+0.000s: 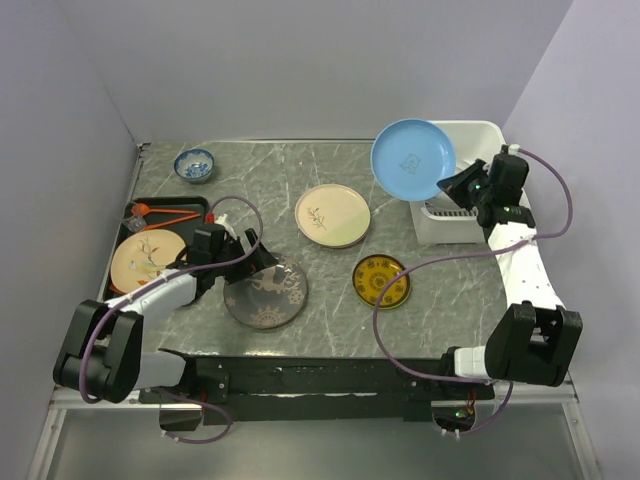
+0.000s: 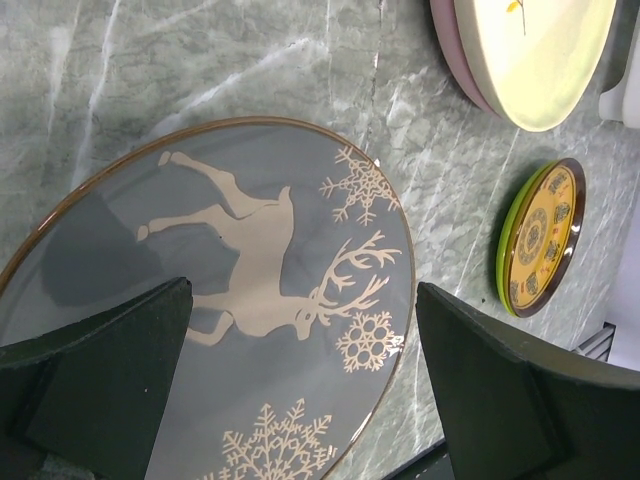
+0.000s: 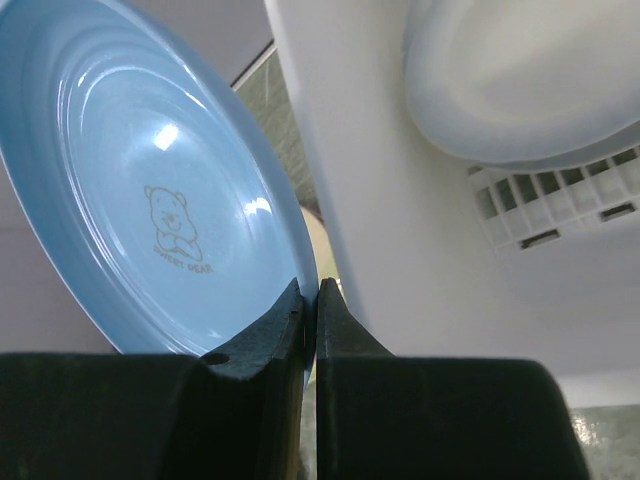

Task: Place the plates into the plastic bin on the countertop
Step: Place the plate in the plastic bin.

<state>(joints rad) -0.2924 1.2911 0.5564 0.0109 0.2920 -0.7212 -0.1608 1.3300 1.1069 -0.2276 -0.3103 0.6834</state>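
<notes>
Your right gripper (image 1: 457, 186) (image 3: 310, 300) is clamped on the rim of the blue plate (image 1: 412, 160) (image 3: 150, 200), jaws nearly together with just the plate edge between them. The plate is off the surface and tilted up on edge, bear print facing the wrist camera. It sits just beside the left wall of the plastic bin (image 1: 478, 130) (image 3: 380, 200), and from the wrist view it's outside that wall, not in. The bin is at the far right of the countertop (image 1: 330, 315) and has a white plate (image 3: 530, 80) in it already. Your left gripper (image 1: 262, 268) (image 2: 300, 300) is wide open and holds nothing. It hangs over the grey deer plate (image 1: 265, 292) (image 2: 250, 250), which lies flat near the front left, one finger on each side of the deer. I can't tell if the fingers touch it. Mid-counter, you've got the cream sprig plate (image 1: 332, 215) (image 2: 540, 50) stacked on a pink plate (image 2: 460, 70). Nearer the front, the yellow-patterned plate (image 1: 380, 281) (image 2: 540, 235) sits on a green plate (image 2: 505, 250). At far left, a peach sprig plate (image 1: 147, 260) lies on the black tray (image 1: 140, 207), and the small blue-and-white bowl (image 1: 194, 164) is behind it.
</notes>
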